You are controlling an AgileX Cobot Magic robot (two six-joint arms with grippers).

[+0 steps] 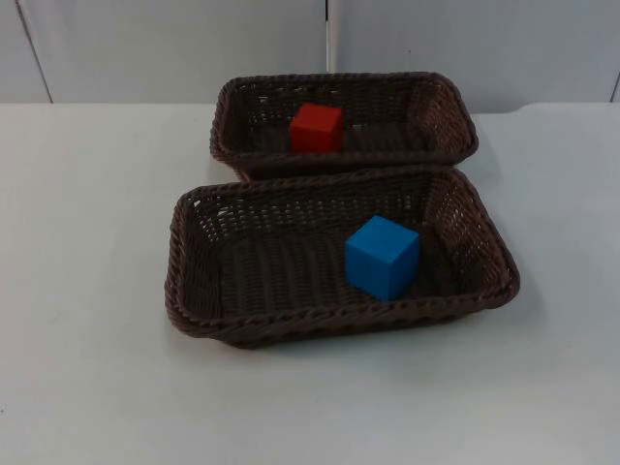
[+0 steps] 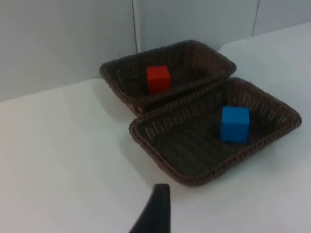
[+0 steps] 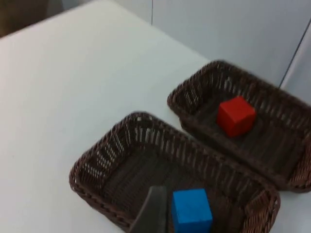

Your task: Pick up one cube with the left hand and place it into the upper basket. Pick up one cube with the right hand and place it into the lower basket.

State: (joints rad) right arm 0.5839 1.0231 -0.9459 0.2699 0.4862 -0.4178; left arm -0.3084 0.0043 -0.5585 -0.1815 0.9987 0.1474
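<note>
The red cube sits in the far basket and the blue cube in the near basket, right of centre, so both placements look done (no cube lies loose). The left gripper and right gripper hang well back; the right is nearer the blue cube. Whether either gripper is spread, I cannot tell.

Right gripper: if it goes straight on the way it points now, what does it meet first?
Probably the grey wall behind the baskets, well beyond the blue cube; depth is unclear.
</note>
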